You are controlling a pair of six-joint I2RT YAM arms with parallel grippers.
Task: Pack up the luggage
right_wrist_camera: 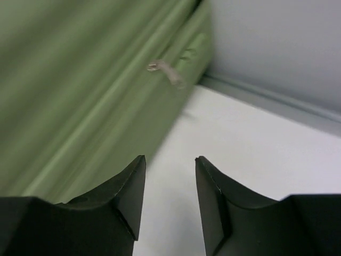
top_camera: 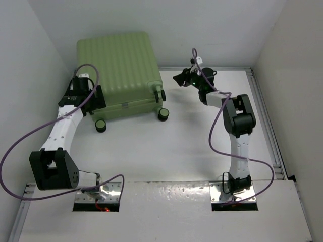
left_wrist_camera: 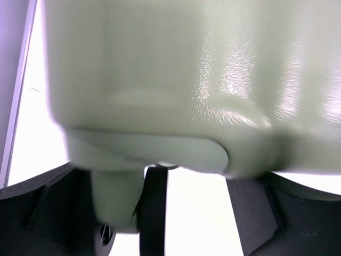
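Note:
The luggage (top_camera: 121, 65), a light green ribbed hard-shell suitcase, lies closed and flat at the back left, its black-and-green wheels (top_camera: 163, 114) facing the near side. My left gripper (top_camera: 96, 98) is at its left side. In the left wrist view the blurred shell (left_wrist_camera: 186, 80) fills the top, and the left gripper (left_wrist_camera: 165, 194) is open, with a green wheel mount (left_wrist_camera: 114, 197) just inside the left finger. My right gripper (top_camera: 177, 78) hovers just right of the suitcase. It (right_wrist_camera: 169, 160) is open and holds nothing, beside the ribbed side (right_wrist_camera: 80, 106) and a zipper pull (right_wrist_camera: 166, 72).
White walls close in the table on the left, back and right (top_camera: 282, 60). A metal rail (top_camera: 267, 126) runs along the right edge. Purple cables loop from both arms (top_camera: 217, 131). The suitcase sits close to the left wall.

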